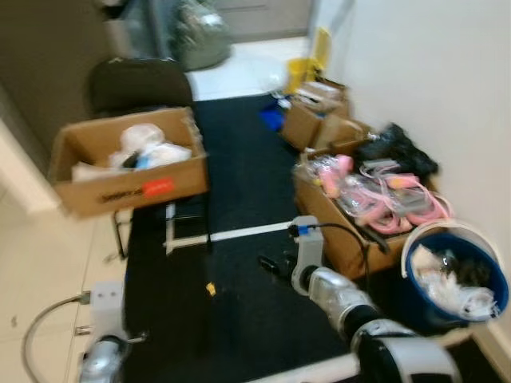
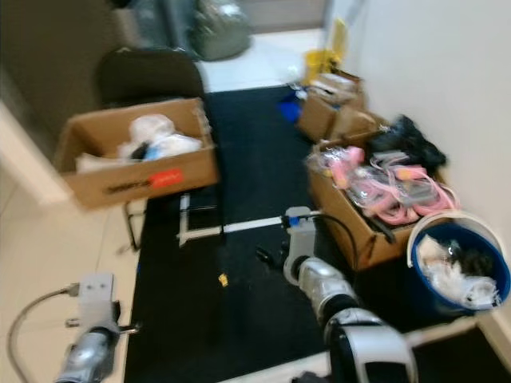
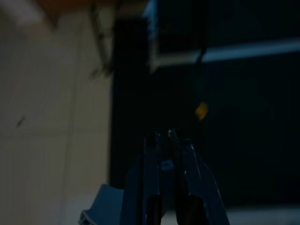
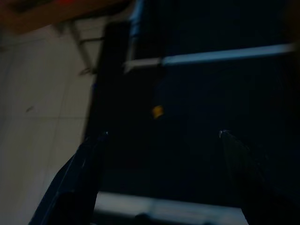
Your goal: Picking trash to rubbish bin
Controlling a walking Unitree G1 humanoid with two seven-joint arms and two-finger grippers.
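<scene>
A small yellow scrap (image 1: 211,289) lies on the black mat (image 1: 239,319), also seen as the yellow scrap (image 4: 157,111) ahead of my right fingers. My right gripper (image 1: 271,263) hovers high over the mat, right of the scrap and apart from it. In the right wrist view this gripper (image 4: 162,135) is open, with nothing between its fingers. My left gripper (image 3: 161,137) is shut and empty, with the scrap (image 3: 201,110) a little beyond it. The blue bin (image 1: 499,291) with a white rim stands at the right by the wall, holding white and dark rubbish.
A cardboard box (image 1: 128,179) with white rubbish rests on a black chair at the left. An open box of pink packets (image 1: 339,231) stands beside the bin, with more boxes (image 1: 315,116) behind it. A white strip (image 1: 247,231) crosses the mat. Beige tiles (image 1: 48,271) lie to the left.
</scene>
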